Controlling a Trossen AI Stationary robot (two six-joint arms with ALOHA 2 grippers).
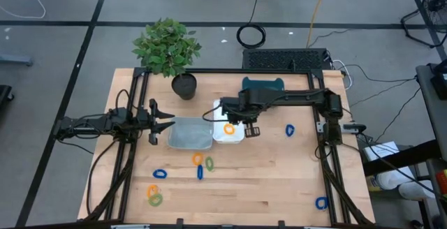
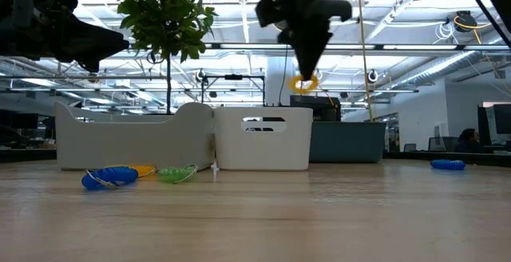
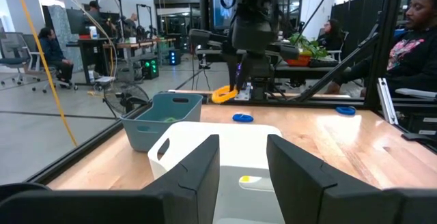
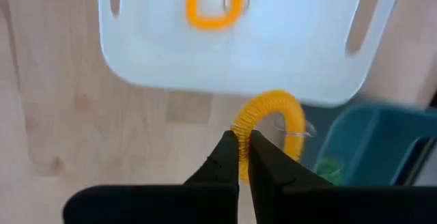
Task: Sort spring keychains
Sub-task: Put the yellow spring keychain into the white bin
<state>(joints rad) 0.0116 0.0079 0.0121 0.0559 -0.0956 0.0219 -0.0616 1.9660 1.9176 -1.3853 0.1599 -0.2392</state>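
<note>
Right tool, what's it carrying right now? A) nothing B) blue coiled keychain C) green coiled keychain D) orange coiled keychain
D: the right tool is shut on an orange coiled plastic spring keychain, held in the air above the white plastic tray, where another orange keychain already lies.

Low view: left end effector (image 2: 96, 42) cut by the top and left edges, fingers not readable. White tray (image 2: 263, 138) wall hides its contents. Blue keychain (image 2: 110, 177) covers most of an orange one (image 2: 144, 170) behind it. Right wrist view: teal bin (image 4: 372, 142) blurred, cut by the right edge; green item (image 4: 330, 169) inside too soft to identify. Held orange keychain (image 4: 273, 125) partly hidden behind the right end effector (image 4: 244, 152).
</note>
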